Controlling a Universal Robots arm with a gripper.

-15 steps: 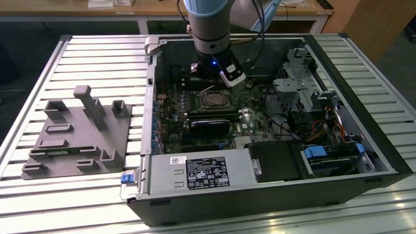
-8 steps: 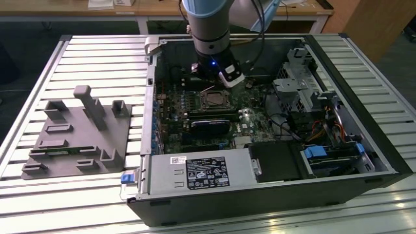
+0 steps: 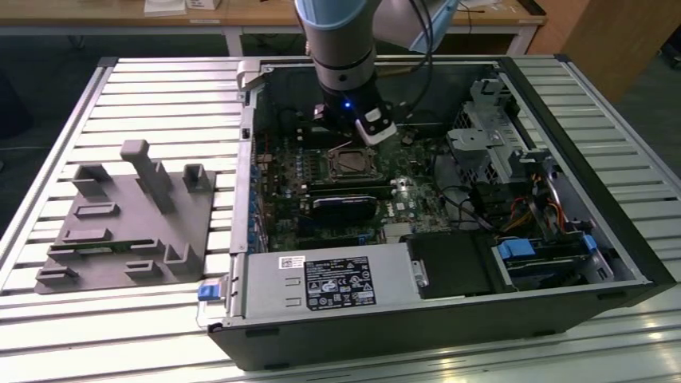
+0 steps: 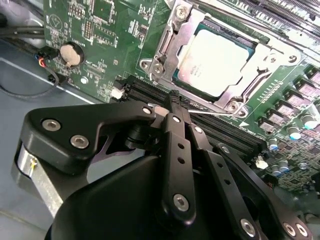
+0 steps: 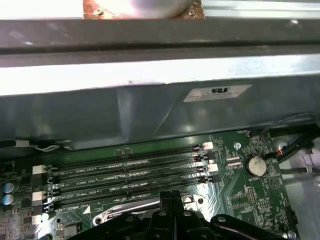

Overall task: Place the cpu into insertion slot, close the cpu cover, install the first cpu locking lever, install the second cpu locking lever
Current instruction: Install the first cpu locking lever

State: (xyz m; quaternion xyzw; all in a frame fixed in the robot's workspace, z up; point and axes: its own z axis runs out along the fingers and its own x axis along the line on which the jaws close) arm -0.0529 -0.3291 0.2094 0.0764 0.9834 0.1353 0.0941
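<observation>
The cpu [image 4: 216, 60] sits seated under the closed cpu cover [image 4: 172, 45], upper right; end effector [image 4: 172, 102] fingers pressed together, apparently empty; levers seemingly unlatched.

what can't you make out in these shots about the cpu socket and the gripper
- Locking levers: whether latched is unclear; in the second wrist view the gripper blocks the cpu cover's near edge.
- cpu: its print is too small to read.
- Insertion slot: in the exterior view, detail too small.

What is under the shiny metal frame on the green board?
The cpu lies under the cpu cover, its silver face showing through the cover's square hole. The chip's edges and the insertion slot beneath are covered. The gripper is beside it, fingers together.
</observation>
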